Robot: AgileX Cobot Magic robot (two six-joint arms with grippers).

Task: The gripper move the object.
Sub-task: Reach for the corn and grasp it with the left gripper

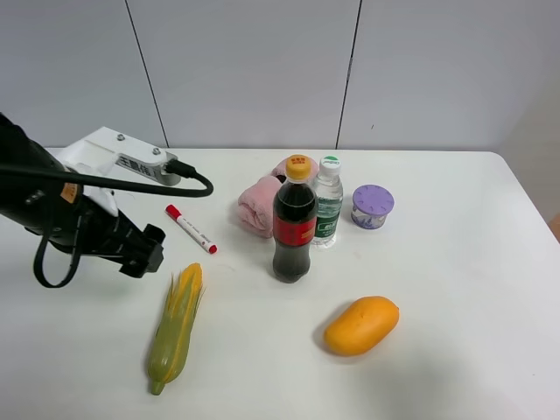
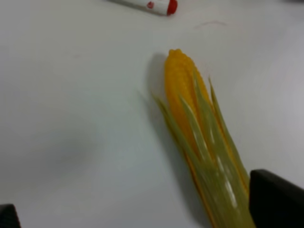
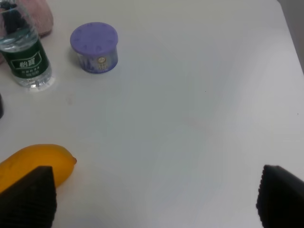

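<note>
The corn cob [image 1: 178, 328] lies on the white table at the front left, green husk with its yellow tip pointing away from the front edge. It also shows in the left wrist view [image 2: 199, 142]. My left gripper [image 1: 144, 251] hovers just left of and behind the corn's tip. In the left wrist view it [image 2: 142, 216] is open and empty, with one dark finger [image 2: 275, 199] beside the husk. My right gripper [image 3: 154, 199] is open and empty over bare table, out of the exterior view.
A red-capped white marker [image 1: 192, 229] lies behind the corn. A cola bottle [image 1: 294, 223], a water bottle [image 1: 327, 203], a pink cloth [image 1: 259, 206] and a purple-lidded jar [image 1: 372, 206] stand mid-table. An orange mango [image 1: 360, 325] lies front right.
</note>
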